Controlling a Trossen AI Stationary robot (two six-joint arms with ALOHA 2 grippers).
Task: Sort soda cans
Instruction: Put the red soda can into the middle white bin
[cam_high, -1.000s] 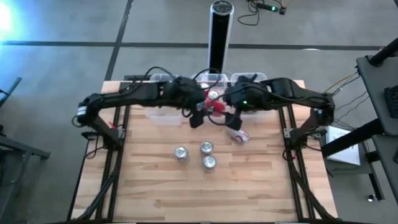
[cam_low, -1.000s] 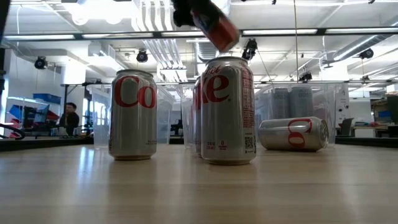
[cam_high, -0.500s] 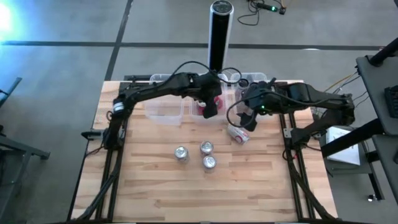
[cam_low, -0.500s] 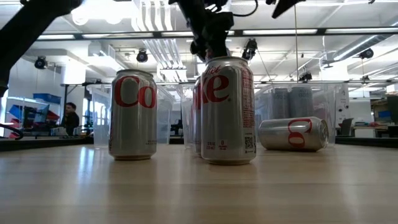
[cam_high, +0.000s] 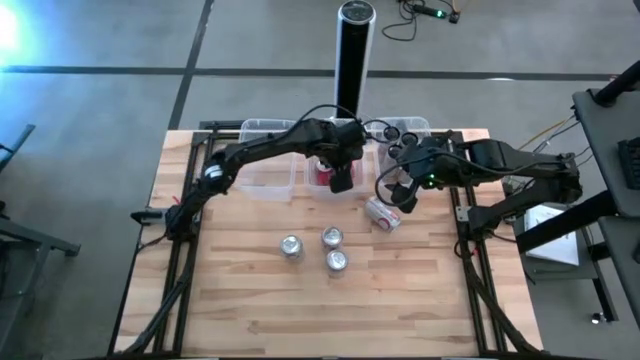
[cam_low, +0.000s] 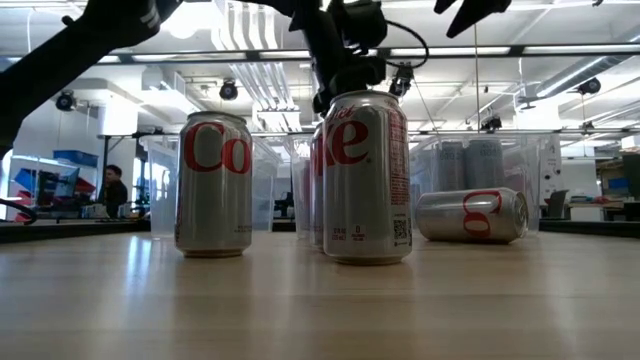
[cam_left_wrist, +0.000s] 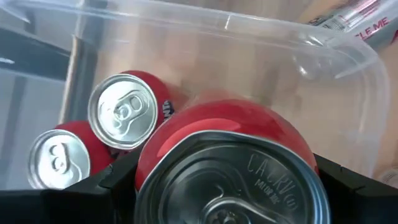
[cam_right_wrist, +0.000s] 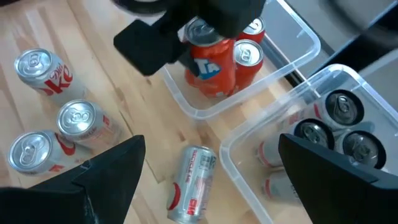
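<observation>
Soda cans w/ silver bodies and red lettering are what's left on the wooden table (cam_high: 240, 300): three upright silver cans (cam_high: 323, 250) clustered near the middle, plus one silver can lying on its side (cam_high: 381, 213) just right of them, close to the bins at the far edge. Left claw (cam_left_wrist: 227, 180) is clenched on a red soda can (cam_left_wrist: 224, 168), holding it over the middle clear plastic bin (cam_right_wrist: 292, 46), which already has two red cans (cam_left_wrist: 121, 112) standing inside. Right-hand clear bin (cam_right_wrist: 367, 87) holds dark-topped cans. Right claw (cam_right_wrist: 205, 174) hangs spread wide, empty, above the tipped can.

Handling, as a judgement: thin aluminium, rigid enough if full but dents under hard squeeze; smooth painted wall is slippery, round shape rolls. Weight unknown, can't tell full vs empty. Tipped can prob. best taken across its body mid-length, fingers on either side so it can't roll away. Upright ones: grip across the mid-body, approaching w/out knocking neighbours, since they stand close together.
</observation>
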